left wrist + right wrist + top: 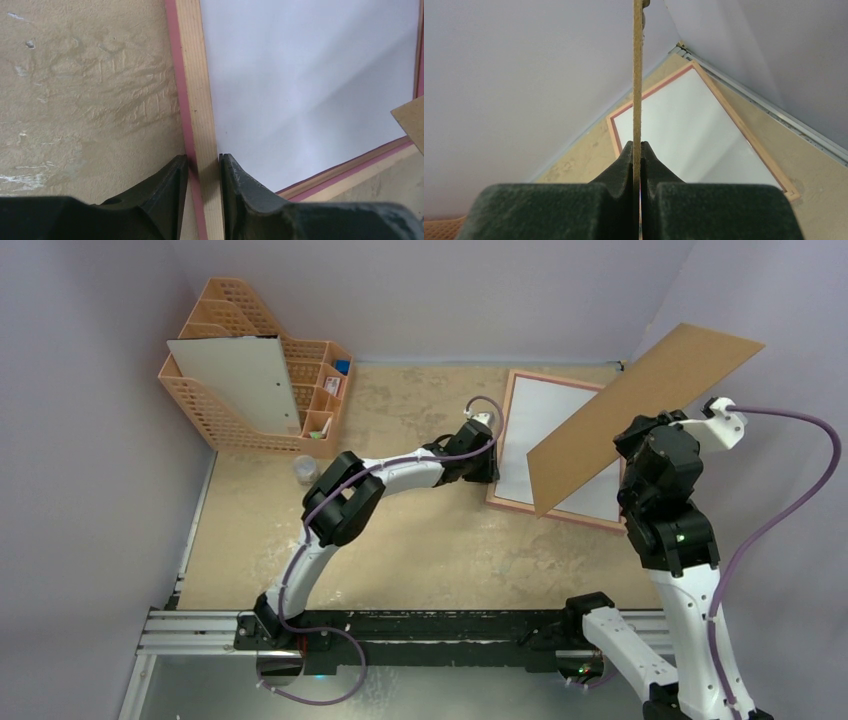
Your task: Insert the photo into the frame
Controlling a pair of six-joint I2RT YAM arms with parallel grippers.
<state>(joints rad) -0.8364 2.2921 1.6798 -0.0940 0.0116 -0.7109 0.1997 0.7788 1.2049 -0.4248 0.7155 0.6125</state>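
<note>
The frame [560,377] lies flat, back side up, at the right of the table. The photo [550,430] lies inside it with its plain white back up. My left gripper [492,455] is closing on the frame's left rail [197,90], one finger on each side, in the left wrist view [204,160]. The photo's white back [310,85] fills the frame there. My right gripper [634,445] is shut on the brown backing board [640,410] and holds it tilted in the air above the frame. The right wrist view shows the board edge-on [638,75] between the fingers [637,147], with the frame [651,90] and photo [689,135] below.
An orange mesh file rack [260,370] with a white sheet [240,380] leaning in it stands at the back left. A small clear cup [305,470] sits in front of it. Walls close in at the back and on both sides. The arms' rail [400,625] runs along the near edge.
</note>
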